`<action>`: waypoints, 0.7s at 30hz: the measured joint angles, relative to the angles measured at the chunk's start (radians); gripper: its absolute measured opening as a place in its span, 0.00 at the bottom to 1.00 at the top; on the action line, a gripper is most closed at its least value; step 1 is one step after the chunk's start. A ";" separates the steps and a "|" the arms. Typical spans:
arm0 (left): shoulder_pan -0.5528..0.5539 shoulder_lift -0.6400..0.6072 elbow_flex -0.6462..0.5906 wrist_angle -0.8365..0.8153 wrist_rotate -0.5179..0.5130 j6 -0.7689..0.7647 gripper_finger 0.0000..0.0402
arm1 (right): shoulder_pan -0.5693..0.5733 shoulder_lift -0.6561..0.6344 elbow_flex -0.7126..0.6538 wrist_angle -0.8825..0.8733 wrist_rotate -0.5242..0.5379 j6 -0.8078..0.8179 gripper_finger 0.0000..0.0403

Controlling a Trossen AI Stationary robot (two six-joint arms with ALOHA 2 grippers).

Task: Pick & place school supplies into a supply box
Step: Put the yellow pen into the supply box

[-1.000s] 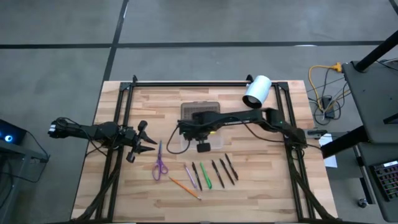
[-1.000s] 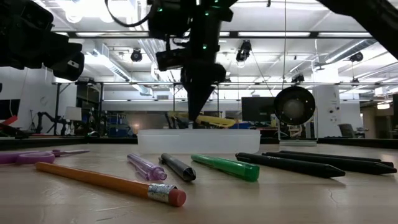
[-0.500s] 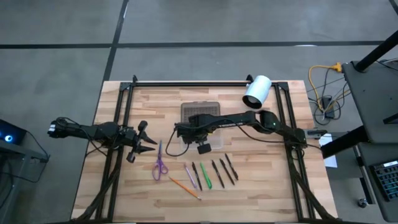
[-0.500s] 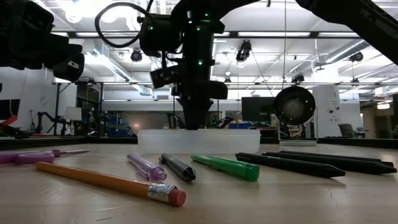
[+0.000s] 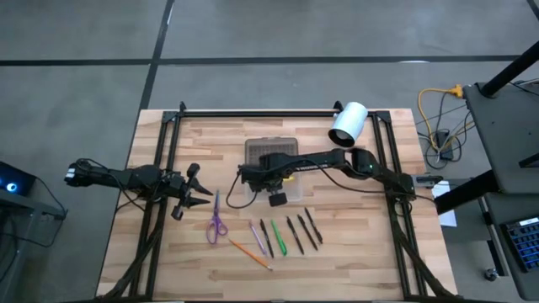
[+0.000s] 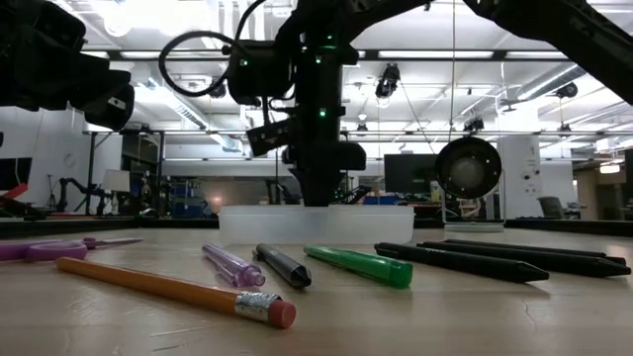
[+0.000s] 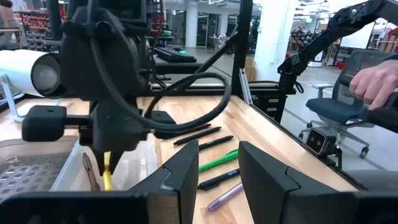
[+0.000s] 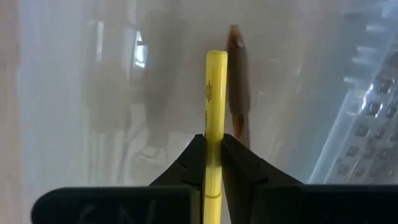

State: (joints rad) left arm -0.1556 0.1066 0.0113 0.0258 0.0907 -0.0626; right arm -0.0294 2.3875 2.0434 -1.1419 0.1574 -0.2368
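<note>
My right gripper [image 6: 321, 188] points down into the clear supply box [image 6: 316, 223], shut on a yellow pen [image 8: 216, 99]. A brown pen [image 8: 239, 87] lies on the box floor beside it. The box's dotted lid [image 5: 271, 150] lies open on the far side. On the table near the box lie an orange pencil [image 6: 168, 289], a purple pen [image 6: 233, 266], a black pen [image 6: 283, 266], a green pen [image 6: 358, 266], more dark pens [image 6: 465, 260] and purple scissors [image 5: 216, 222]. My left gripper [image 7: 214, 177] waits open at the table's left. My right gripper pinches the yellow pen's shaft [image 8: 215, 140] between its two fingers, coming from above and pointing down, fingers across the pen. The pen lies about level, lengthwise inside the box, next to the brown pen. Whether it rests on the box floor, I cannot tell.
A white cylinder [image 5: 347, 124] lies at the table's far right. Dark frame rails [image 5: 160, 168] run along both table sides and the far edge. Bare wood shows on the near left of the table [image 5: 160, 261]. A person's hand [image 7: 373, 84] shows beyond the table.
My right gripper has come down into the box with the yellow pen and shifted slightly toward the table's right. The pen, which showed above the box wall in the low view, now sits behind it. The left arm has kept still.
</note>
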 joint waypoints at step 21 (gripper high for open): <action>0.000 0.000 0.000 0.000 0.000 0.000 0.25 | -0.037 -0.001 -0.002 0.003 0.000 0.099 0.09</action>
State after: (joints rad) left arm -0.1555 0.1066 0.0113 0.0257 0.0906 -0.0627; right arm -0.0667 2.3867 2.0418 -1.1388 0.1570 -0.1380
